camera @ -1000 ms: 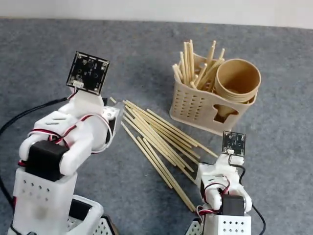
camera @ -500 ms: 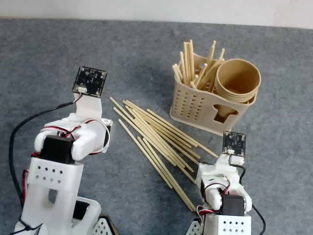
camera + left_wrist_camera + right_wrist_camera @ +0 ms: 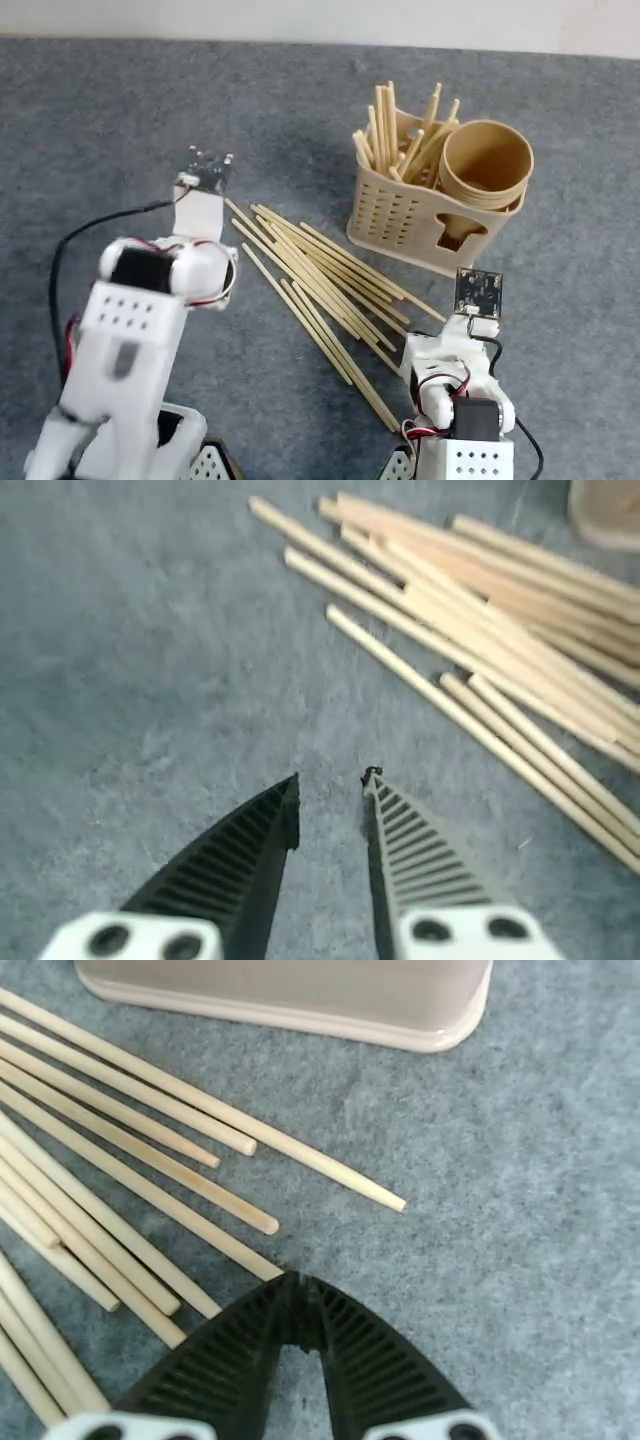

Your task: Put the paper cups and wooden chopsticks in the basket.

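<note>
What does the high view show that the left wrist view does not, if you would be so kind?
The high view adds the paper cups stacked in the basket, the upright chopsticks beside them, and the right arm. The left wrist view adds a close look at the left gripper, its jaws open over the grey carpet. Both share the loose chopsticks lying on that carpet.

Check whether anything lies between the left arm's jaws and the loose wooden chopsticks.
Nothing visible does: only bare grey carpet lies between the left arm's open jaws and the nearest pale wooden chopsticks.
</note>
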`<state>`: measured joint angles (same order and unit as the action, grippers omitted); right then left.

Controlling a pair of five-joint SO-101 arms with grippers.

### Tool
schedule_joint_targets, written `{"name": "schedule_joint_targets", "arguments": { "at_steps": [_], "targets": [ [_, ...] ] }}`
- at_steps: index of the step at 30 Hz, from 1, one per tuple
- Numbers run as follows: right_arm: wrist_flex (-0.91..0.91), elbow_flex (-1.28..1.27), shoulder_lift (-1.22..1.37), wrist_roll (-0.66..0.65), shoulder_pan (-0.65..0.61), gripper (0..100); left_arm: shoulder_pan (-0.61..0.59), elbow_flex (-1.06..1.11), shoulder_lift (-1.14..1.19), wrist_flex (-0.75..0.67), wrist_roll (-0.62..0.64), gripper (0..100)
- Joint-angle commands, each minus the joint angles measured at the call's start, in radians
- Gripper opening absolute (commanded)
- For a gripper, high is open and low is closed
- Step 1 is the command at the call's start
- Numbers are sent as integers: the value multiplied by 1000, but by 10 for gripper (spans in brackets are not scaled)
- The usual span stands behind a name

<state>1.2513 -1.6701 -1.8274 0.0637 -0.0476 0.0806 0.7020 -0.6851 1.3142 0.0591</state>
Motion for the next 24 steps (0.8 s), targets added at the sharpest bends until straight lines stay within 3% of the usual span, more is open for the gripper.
{"name": "schedule_joint_targets", "arguments": {
  "at_steps": [1,13,22,24],
  "targets": [
    [4,-133,-13,0,8,5,-8,-111,133,-17,9,120],
    [4,-133,-13,0,8,5,-8,-263,407,-18,178,120],
    [4,-133,-13,0,8,5,53,-266,539,-130,204,120],
    [4,-133,-13,0,8,5,74,-266,565,-149,259,120]
  ]
}}
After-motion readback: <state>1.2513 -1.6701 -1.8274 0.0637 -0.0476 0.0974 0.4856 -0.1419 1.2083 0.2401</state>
